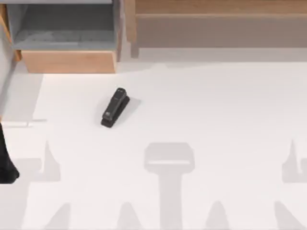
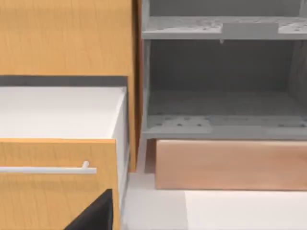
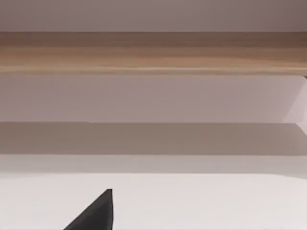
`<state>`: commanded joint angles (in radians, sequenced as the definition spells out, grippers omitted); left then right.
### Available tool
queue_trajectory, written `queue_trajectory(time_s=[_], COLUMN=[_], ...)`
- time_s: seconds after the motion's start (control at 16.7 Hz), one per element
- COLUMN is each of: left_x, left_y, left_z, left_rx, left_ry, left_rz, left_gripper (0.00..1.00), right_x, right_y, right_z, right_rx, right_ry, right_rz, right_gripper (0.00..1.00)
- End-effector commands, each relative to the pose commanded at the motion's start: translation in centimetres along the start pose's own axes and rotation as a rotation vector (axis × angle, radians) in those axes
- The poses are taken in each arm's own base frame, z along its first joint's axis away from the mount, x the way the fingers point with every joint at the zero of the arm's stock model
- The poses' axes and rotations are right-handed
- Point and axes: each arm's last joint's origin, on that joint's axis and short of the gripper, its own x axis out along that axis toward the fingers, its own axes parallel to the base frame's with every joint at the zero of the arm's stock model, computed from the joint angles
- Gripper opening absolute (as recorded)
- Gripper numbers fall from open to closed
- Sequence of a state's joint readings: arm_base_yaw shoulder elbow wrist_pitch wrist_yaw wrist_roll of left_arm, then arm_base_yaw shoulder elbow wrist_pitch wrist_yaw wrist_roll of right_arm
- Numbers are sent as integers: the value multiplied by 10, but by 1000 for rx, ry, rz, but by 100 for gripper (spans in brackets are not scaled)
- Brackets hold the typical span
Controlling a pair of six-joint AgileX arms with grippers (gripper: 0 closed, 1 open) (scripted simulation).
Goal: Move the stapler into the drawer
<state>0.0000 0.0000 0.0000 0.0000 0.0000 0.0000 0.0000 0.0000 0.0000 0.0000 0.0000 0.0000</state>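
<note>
The left arm [image 1: 7, 165] sits parked at the table's left edge, a dark shape well short of anything it might pick up. Whether its gripper is open or closed I cannot tell; the left wrist view catches a dark wedge of it against a pulled-out wooden drawer front with a pale bar handle [image 2: 48, 169]. The right gripper's state I cannot tell either; its wrist view looks across bare table toward the long wooden shelf [image 3: 153, 52].

Out from the left arm, the stapler [image 1: 115, 107] lies flat on the white table [image 1: 216, 120], left of the middle, its length slanting toward the back right. Nothing touches it.

To its left, at the table's left edge, stands the drawer [image 1: 67, 61], open, its light wooden front and its white inside [image 1: 62, 33] showing. As far as the left wrist view shows, it holds nothing. The shelf [image 1: 216, 21] runs along the back edge to its right.

In my judgement the task has hardly begun: the drawer is already open, but reaching, grasping, carrying and releasing the stapler inside all remain.
</note>
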Motion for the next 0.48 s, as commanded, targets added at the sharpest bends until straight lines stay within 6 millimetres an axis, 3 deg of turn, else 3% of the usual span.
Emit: queue_trajectory(time_s=[0.24,0.48], left_x=[0,3], left_y=[-2,-8], left_z=[5,41], left_rx=[0,8], left_ry=[13,111], left_rz=[-19,-90], left_gripper=[100,100], right_x=[0,0], right_y=[0,0], right_z=[0,0], right_rx=[0,0], right_ry=[0,0], right_rz=[0,0], right_gripper=[100,100])
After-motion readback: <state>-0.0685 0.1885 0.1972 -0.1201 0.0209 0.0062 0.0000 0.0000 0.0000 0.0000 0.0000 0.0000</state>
